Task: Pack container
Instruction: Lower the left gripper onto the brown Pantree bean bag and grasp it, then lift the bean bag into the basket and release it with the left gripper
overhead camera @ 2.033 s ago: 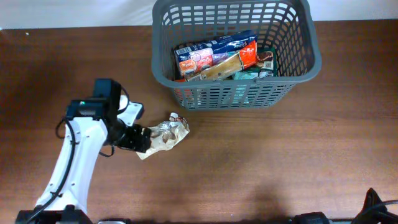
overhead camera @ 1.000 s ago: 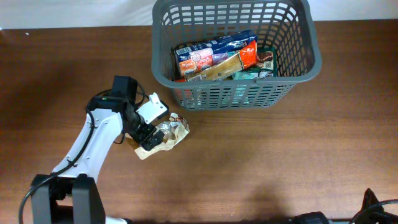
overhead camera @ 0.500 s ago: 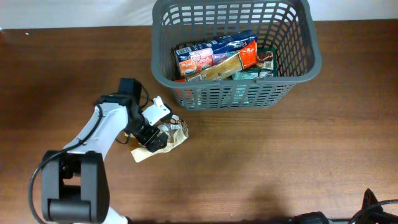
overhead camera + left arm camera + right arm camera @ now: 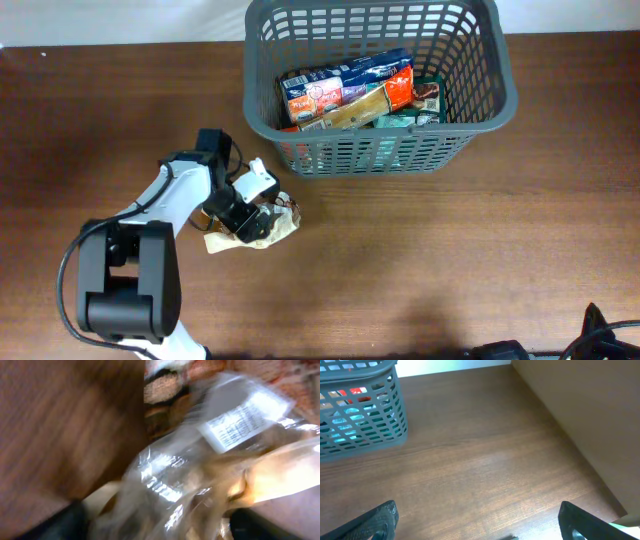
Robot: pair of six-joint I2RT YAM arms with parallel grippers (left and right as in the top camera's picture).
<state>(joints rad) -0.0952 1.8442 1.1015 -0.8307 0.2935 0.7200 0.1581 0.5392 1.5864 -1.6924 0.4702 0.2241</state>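
The container (image 4: 503,75), a dark grey lattice basket, stands at the back of the table and holds several snack packets (image 4: 348,88). In front of its left corner a crinkled clear packet (image 4: 284,224) lies on the wood. My left gripper (image 4: 250,214) is down over this packet. The left wrist view is blurred: the packet (image 4: 200,470) fills the space between the two dark fingers of the left gripper (image 4: 155,530), which stand wide apart. My right gripper (image 4: 477,522) hangs open over bare wood, nothing between its fingers. The container (image 4: 360,430) shows at the upper left there.
The brown wooden table (image 4: 450,260) stretches in front of and right of the basket. A brown wall or board (image 4: 590,415) rises along the table's right side in the right wrist view.
My left arm has swung right and in over the clear packet, and the packet has shifted a little to the left under it. The right gripper has not moved.
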